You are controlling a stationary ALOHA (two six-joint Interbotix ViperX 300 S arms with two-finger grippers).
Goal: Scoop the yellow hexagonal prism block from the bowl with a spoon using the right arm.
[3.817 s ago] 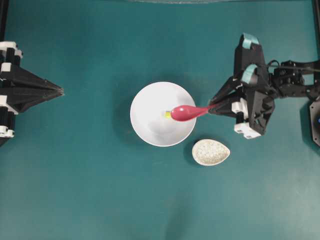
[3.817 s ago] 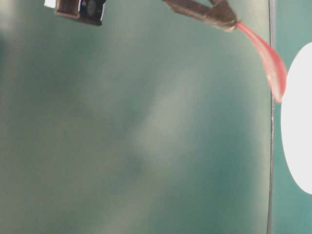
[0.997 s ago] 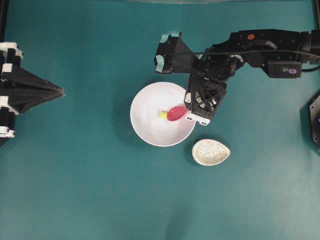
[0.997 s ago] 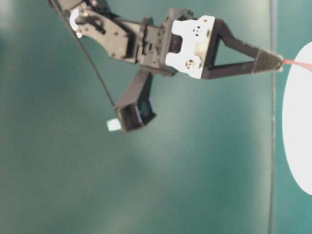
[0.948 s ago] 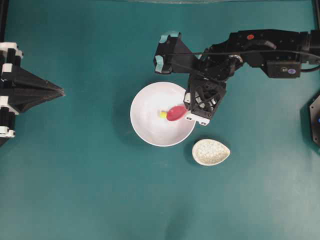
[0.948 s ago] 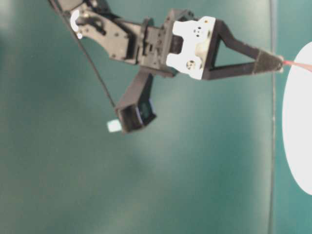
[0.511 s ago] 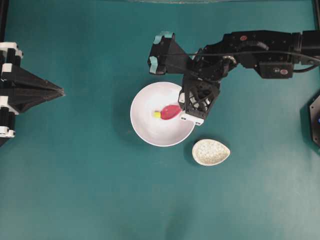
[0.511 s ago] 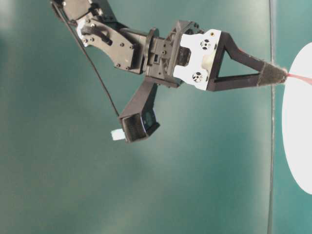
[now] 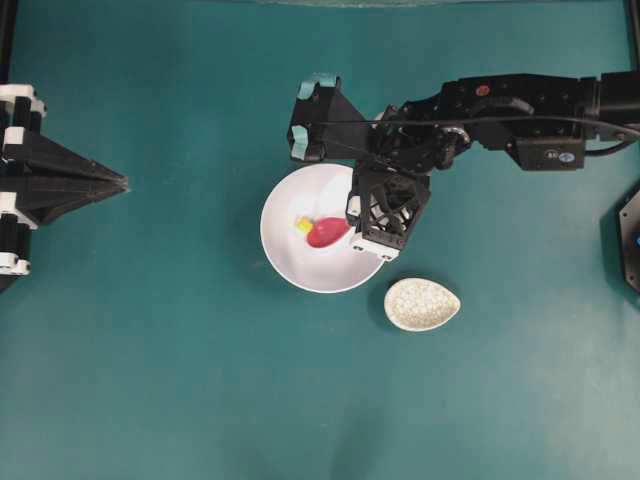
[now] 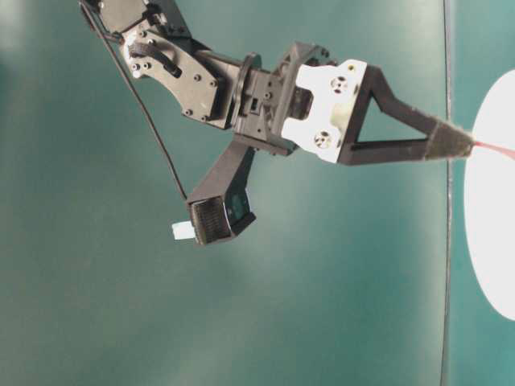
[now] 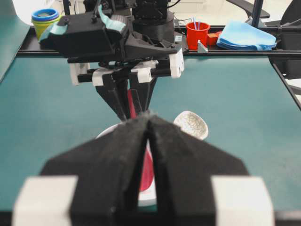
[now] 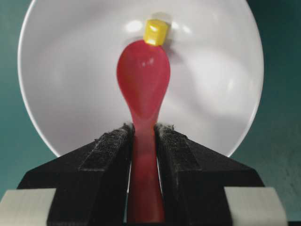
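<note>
The white bowl (image 9: 300, 262) sits mid-table. Inside it, the tiny yellow hexagonal prism block (image 9: 303, 225) lies right at the front tip of the pinkish-red spoon (image 9: 326, 232). In the right wrist view the block (image 12: 155, 32) touches the rim of the spoon's scoop (image 12: 143, 80) and is not inside it. My right gripper (image 12: 143, 129) is shut on the spoon's handle and hangs over the bowl's right half (image 9: 352, 226). At the far left edge my left gripper (image 9: 122, 183) rests shut and empty, away from the bowl.
A speckled egg-shaped spoon rest (image 9: 421, 304) lies just right of and below the bowl. Past the table's far edge, the left wrist view shows a red cup (image 11: 197, 35), a blue cloth (image 11: 245, 35) and stacked cups (image 11: 45, 18).
My right arm has shifted left over the bowl with the spoon. The spoon's tip has pushed the yellow block leftward across the bowl floor. The left arm has not moved.
</note>
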